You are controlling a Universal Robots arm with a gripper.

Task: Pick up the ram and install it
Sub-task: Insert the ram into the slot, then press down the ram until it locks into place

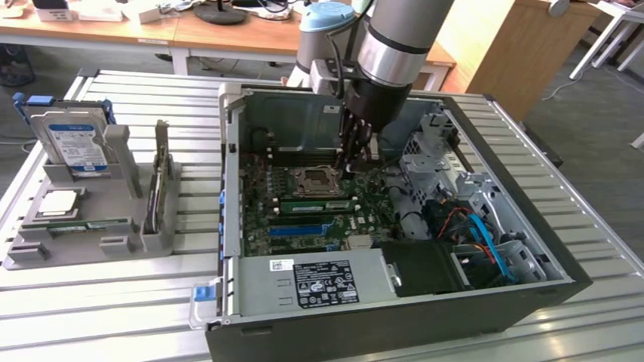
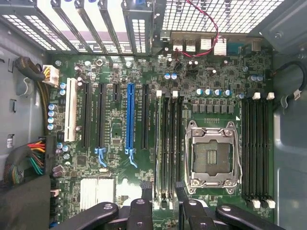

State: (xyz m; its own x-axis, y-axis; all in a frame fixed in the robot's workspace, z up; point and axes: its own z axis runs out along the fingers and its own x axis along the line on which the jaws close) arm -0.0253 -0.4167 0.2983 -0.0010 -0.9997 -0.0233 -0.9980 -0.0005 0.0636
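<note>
1. Hanging inside the open computer case, the gripper has its fingers spread with nothing between them, so it grasps nothing.
2. It sits straight above the memory slots beside the processor socket, probably because a stick presses in from directly overhead.
3. The ram appears to stand on edge in 1 of those slots, just beside the socket. I cannot tell how fully it is seated.
4. The motherboard lies flat, so its slots face upward and are reachable.
5. Well apart, on the exterior view's left, a tray keeps a hard drive, a dark card and another green strip in shaped pockets, likely for easy gripping.
</note>
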